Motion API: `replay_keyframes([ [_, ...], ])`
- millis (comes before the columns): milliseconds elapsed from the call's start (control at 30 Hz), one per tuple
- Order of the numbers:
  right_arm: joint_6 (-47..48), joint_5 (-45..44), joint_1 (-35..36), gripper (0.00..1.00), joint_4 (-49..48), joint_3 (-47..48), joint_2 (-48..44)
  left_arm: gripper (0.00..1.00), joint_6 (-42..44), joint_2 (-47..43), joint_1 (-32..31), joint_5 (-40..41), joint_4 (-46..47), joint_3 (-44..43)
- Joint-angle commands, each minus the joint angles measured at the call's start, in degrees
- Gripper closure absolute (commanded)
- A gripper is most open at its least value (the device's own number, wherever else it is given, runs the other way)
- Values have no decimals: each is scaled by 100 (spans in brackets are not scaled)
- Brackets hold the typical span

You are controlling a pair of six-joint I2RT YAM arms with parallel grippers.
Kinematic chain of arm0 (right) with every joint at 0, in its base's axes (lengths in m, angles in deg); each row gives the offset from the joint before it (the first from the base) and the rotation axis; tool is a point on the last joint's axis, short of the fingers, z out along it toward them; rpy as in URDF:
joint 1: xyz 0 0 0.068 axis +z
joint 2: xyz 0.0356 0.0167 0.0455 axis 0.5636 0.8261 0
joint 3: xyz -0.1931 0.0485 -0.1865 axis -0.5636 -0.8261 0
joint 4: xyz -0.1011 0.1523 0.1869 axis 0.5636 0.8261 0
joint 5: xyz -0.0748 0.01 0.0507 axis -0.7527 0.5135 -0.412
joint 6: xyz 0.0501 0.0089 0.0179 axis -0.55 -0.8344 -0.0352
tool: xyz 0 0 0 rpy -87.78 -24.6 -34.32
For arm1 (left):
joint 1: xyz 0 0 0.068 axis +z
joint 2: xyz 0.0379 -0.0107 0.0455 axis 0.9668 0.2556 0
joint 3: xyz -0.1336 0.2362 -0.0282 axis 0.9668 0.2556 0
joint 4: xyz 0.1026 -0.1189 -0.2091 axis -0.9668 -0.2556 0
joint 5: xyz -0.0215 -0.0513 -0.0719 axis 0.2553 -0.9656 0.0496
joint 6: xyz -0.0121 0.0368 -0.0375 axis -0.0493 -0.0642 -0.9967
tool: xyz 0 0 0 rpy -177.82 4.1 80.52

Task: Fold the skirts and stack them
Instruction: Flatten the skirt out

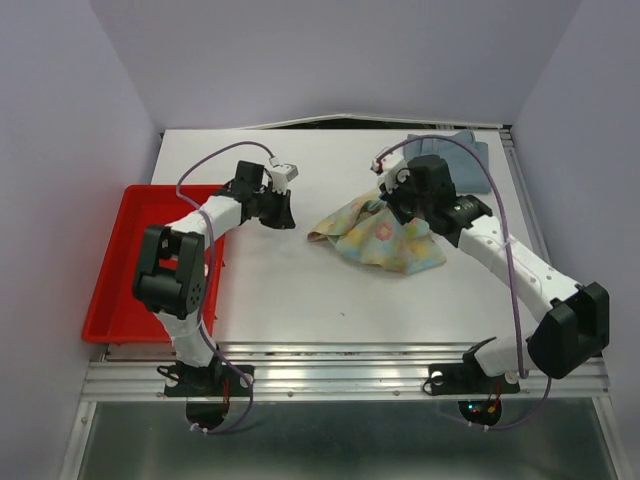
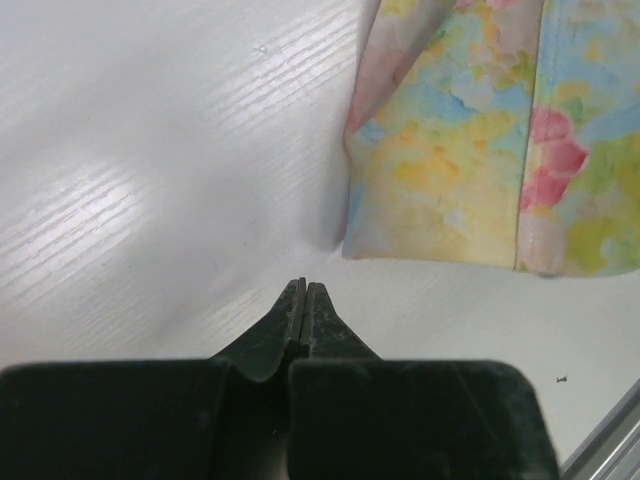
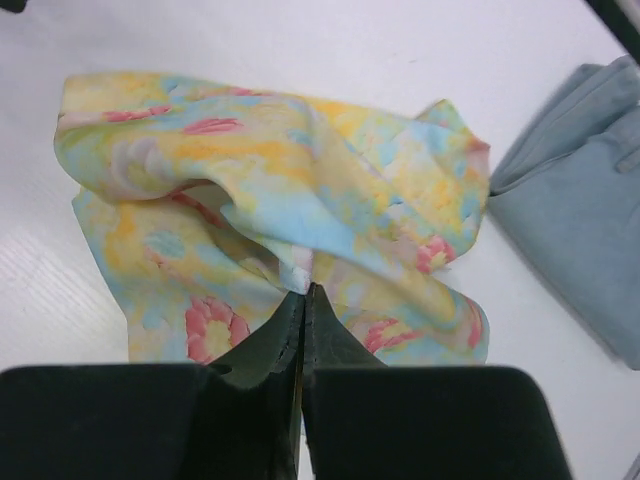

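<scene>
Right gripper, foreground, pinches a raised fold of the floral skirt at frame centre. Left gripper, pressed together on nothing, sits just short of its edge. Denim skirt lies at right. I judge the left should open and take that edge before I fold.

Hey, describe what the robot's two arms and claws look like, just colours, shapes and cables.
The left arm and the right arm are white links with chunky black joint housings, on black bases. A thin lilac cable loops along each. The left claw and the right claw each have two matte black fingers, broad at the root, tapering to a thin tip.
</scene>
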Motion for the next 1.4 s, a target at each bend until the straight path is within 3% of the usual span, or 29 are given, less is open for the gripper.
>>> replay_keyframes([
  [0, 447, 1016, -548, 99, 554, 686, -275, 100, 422, -937, 58, -287, -540, -214],
  [133, 913, 1826, -997, 99, 785, 941, -12, 100, 889, -1753, -29, -333, -1313, 40],
  [167, 888, 1861, -1067, 99, 794, 967, 101, 91, 924, -1903, -73, -210, -1298, 145],
  [200, 862, 1888, -1068, 99, 794, 1002, 364, 75, 985, -2035, -230, 26, -1210, 276],
  [233, 800, 2010, -1129, 99, 811, 1090, 488, 46, 1108, -2185, -371, 246, -905, 617],
  [300, 546, 2098, -1190, 99, 785, 1213, 743, 29, 1275, -2493, -713, 720, -500, 997],
  [333, 441, 2194, -1191, 99, 785, 1414, 979, 2, 1328, -2537, -1037, 853, -141, 1294],
  [567, -158, 2599, -1753, 99, 881, 2294, 1465, 1, 1653, -1380, -1444, 1478, 363, 1157],
  [733, 43, 2486, -1753, 99, 1022, 2339, 1517, 2, 2663, -843, -1567, 2339, 777, 850],
  [933, 44, 2398, -1753, 99, 1005, 2312, 1921, 8, 4489, -709, -1611, 1910, 1119, 954],
  [1100, 35, 2187, -1806, 99, 909, 2567, 2352, 11, 4958, -333, -1752, 1725, 1366, 955],
  [1300, 88, 2134, -1806, 99, 794, 2726, 2827, 23, 5020, 459, -1761, 1725, 1155, 331],
  [1367, 79, 2116, -1806, 99, 671, 2734, 2958, 38, 5064, 573, -1761, 1673, 1067, 190],
])
